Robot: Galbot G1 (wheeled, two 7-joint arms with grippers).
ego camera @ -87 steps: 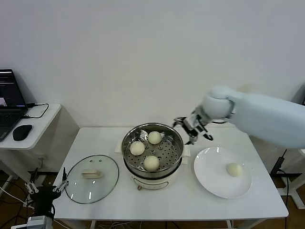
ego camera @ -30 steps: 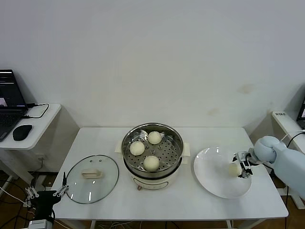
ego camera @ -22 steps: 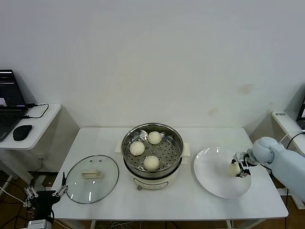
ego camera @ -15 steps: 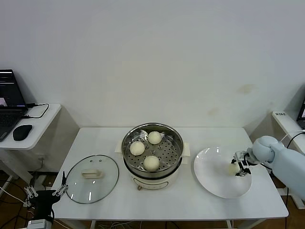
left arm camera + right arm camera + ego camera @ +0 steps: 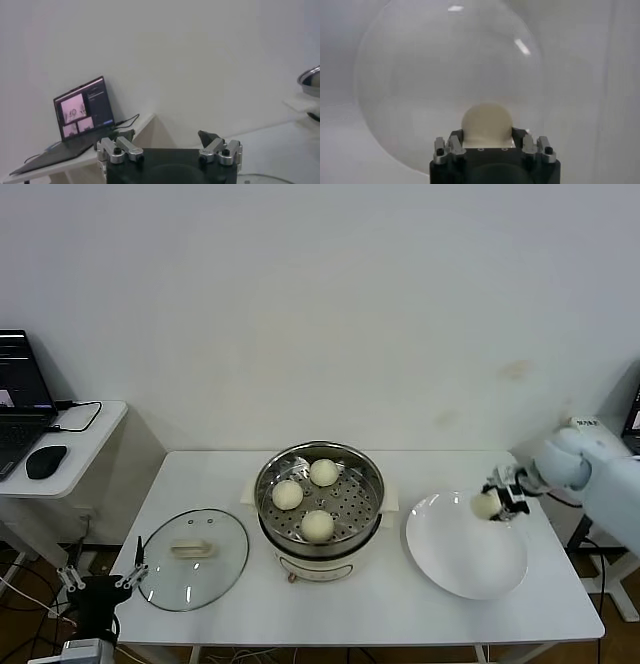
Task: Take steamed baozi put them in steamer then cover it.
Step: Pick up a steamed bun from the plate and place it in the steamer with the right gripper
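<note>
Three cream-white baozi lie in the shiny steel steamer at the table's centre, on its cream pot base. My right gripper is shut on another baozi and holds it above the far right rim of the white plate. The right wrist view shows this baozi filling the gap between the fingers, with the plate below. The glass cover with its cream handle lies flat at the table's left. My left gripper hangs open above the table's height near its front left corner; its fingers stand wide apart.
A side table at the left carries a laptop and a mouse. The white wall runs behind the table. The right forearm reaches in from the right edge.
My right gripper closed on the baozi on the plate and lifted it up and toward the plate's far rim. The left arm stayed where it was.
</note>
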